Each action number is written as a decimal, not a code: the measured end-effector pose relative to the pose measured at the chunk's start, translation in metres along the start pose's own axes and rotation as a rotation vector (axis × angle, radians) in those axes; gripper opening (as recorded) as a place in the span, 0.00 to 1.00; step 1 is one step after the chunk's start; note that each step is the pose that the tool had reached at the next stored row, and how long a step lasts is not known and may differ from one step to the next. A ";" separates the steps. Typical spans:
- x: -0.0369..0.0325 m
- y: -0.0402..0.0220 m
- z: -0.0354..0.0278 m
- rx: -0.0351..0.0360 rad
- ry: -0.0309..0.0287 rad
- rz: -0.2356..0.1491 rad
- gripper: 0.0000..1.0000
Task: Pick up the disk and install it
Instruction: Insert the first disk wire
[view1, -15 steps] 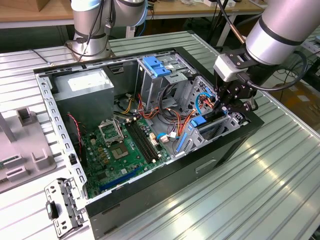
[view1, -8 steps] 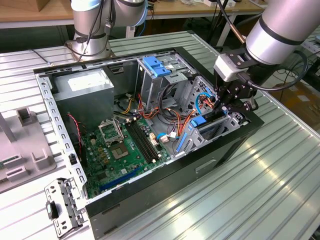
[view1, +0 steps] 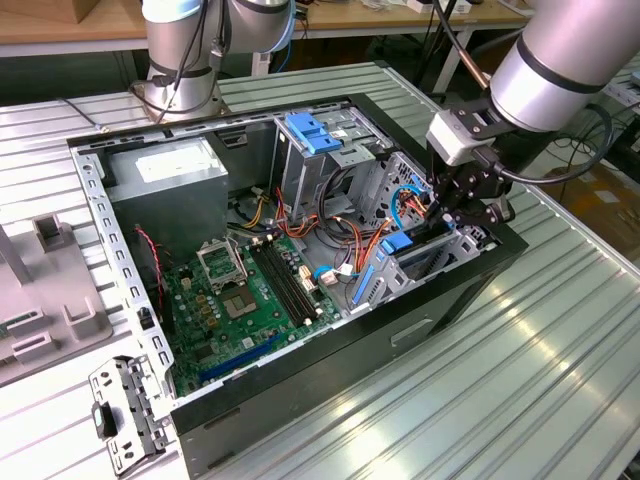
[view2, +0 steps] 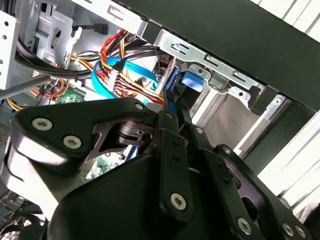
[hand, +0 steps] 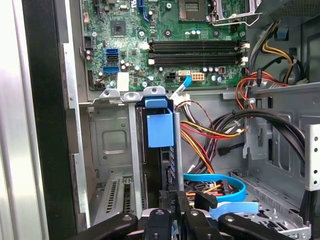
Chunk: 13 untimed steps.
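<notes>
An open computer case (view1: 300, 330) lies on a ribbed metal desk (view1: 520, 360) in a workshop, wooden benches behind. In the exterior view the gripper (view1: 462, 205) reaches into the case's drive cage. The first wrist view shows the disk (hand: 161, 150) standing edge-up in its bay, blue rail uppermost, beside the motherboard (hand: 170, 40). The jaws are pressed together on the disk's edge.

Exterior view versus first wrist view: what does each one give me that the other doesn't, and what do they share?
Exterior view: the grey power-supply box and the loose metal bracket on the table outside the case. First wrist view: a straight look down the drive bay wall beside the disk. Both: the motherboard, orange and red cables, and the gripper at the disk.
</notes>
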<state>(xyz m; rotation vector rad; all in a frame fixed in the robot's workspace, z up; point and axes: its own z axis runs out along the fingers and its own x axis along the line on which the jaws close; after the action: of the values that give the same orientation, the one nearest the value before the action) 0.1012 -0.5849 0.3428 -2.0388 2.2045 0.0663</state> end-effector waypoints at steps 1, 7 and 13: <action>0.0004 0.0000 0.0001 0.0000 0.0000 0.000 0.17; 0.0024 0.0000 0.0014 0.0000 0.0002 0.000 0.17; 0.0028 0.0001 0.0033 0.0000 0.0001 0.000 0.17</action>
<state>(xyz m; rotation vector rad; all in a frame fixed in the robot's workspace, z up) 0.1011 -0.5873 0.3391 -2.0388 2.2045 0.0662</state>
